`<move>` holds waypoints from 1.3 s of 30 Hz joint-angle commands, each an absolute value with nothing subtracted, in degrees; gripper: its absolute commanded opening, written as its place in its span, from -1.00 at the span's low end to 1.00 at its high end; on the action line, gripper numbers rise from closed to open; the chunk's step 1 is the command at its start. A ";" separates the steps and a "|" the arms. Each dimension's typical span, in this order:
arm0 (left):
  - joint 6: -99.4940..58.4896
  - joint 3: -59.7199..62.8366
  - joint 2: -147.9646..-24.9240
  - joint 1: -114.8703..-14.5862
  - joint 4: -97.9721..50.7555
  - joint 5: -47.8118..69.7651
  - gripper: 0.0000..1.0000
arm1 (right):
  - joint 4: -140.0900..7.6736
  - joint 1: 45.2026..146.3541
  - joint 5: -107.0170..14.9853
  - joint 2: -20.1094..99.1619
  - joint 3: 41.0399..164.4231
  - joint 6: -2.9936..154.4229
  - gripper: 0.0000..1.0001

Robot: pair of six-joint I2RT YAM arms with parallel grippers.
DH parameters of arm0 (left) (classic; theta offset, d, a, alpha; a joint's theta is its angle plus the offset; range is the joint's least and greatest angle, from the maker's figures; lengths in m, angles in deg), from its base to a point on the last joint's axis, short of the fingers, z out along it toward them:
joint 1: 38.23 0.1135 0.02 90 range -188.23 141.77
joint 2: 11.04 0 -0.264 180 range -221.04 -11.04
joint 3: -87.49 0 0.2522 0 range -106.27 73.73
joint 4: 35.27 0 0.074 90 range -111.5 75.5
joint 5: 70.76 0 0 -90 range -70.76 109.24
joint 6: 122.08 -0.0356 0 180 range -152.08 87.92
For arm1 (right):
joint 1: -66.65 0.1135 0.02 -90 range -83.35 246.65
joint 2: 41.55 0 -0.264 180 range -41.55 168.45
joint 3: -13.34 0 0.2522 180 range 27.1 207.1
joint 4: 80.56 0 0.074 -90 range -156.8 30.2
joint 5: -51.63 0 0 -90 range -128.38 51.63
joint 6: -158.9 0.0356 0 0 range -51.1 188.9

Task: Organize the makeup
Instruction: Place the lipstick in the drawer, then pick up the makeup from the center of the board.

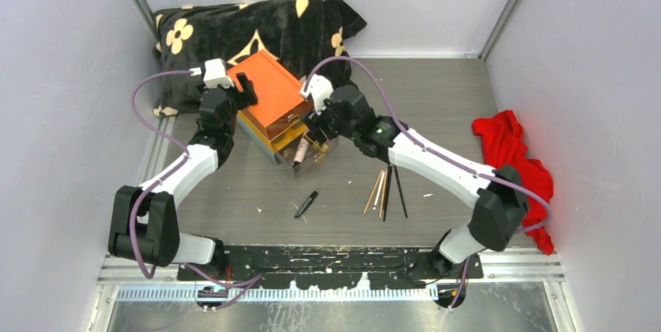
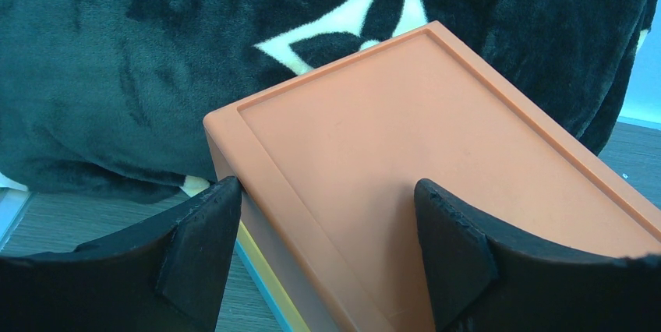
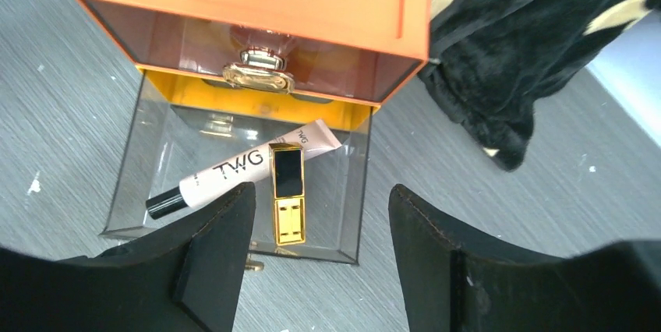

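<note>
Currently the left hand [image 2: 326, 201], spread, straddles a corner of the orange box [image 2: 405, 137]. The right hand [image 3: 319, 199], also spread, hovers over the open drawer [image 3: 125, 184] holding the pink tube [image 3: 234, 168] and lipstick [image 3: 288, 199]. Closing it now would likely strand the brushes [image 1: 384, 190] and black tube [image 1: 305, 204] on the surface [image 1: 436, 90].

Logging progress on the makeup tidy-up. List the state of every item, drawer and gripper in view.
upper drawer: shut.
lower clear drawer: pulled out.
pink tube: lying in that drawer.
gold-black lipstick: lying in that drawer.
black tube: lying loose on the table.
brushes: bunched, loose on the table.
left gripper: open, at a corner of the orange top.
right gripper: open, above the pulled-out drawer.
</note>
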State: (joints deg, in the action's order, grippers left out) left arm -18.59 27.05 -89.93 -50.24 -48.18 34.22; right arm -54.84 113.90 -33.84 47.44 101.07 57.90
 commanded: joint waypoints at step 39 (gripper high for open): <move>-21.19 30.42 -94.14 -51.84 -31.35 26.55 0.56 | -51.08 131.36 -44.00 52.11 88.12 41.70 0.31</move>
